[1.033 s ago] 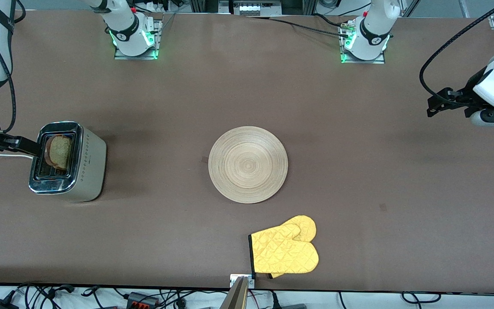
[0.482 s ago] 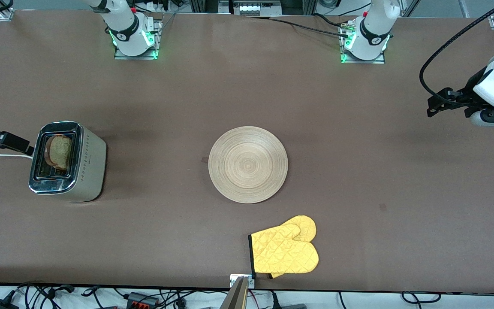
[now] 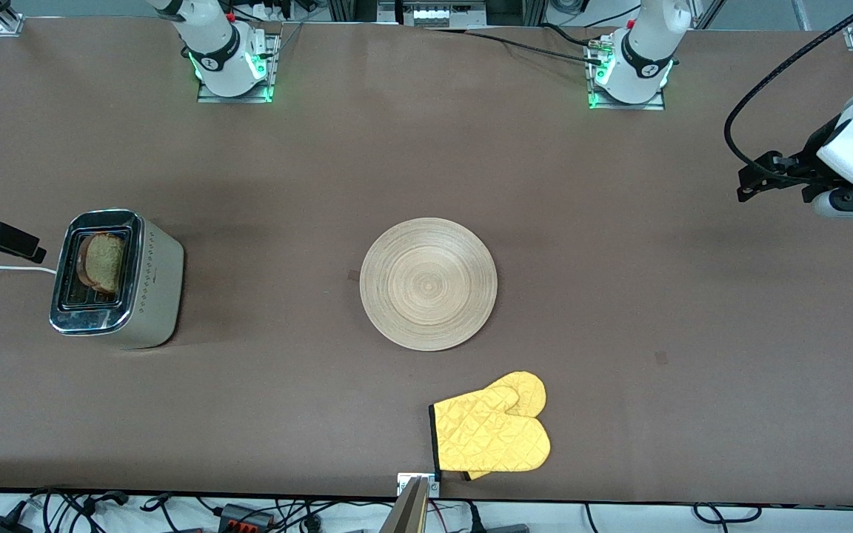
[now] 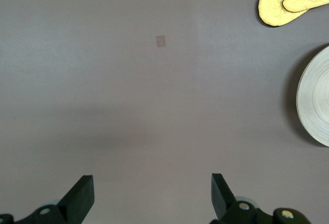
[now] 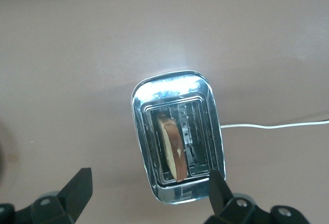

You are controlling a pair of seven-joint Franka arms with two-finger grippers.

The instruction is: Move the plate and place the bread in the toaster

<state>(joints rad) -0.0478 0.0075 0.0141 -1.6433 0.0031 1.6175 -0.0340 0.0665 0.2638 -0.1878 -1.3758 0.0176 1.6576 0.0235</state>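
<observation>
The toaster (image 3: 117,278) stands toward the right arm's end of the table, and the bread (image 3: 103,261) stands on edge in one of its slots, crust showing above the chrome top. In the right wrist view the toaster (image 5: 177,136) and the bread (image 5: 172,147) lie below my right gripper (image 5: 150,176), which is open and empty. From the front that right gripper (image 3: 23,248) hangs beside the toaster, clear of it. The wooden plate (image 3: 428,283) rests bare at mid-table. My left gripper (image 3: 756,178) waits open over the left arm's end; its wrist view shows the left gripper (image 4: 150,179) above bare table, plate (image 4: 316,100) at the edge.
A yellow oven mitt (image 3: 493,433) lies nearer to the front camera than the plate, close to the table's edge. The toaster's white cord (image 3: 4,268) runs off the right arm's end. Cables and a metal bracket (image 3: 417,485) sit along the near edge.
My right gripper has drawn back from the toaster toward the right arm's end of the table, open all the while. The bread stays in the slot. The left arm has not moved.
</observation>
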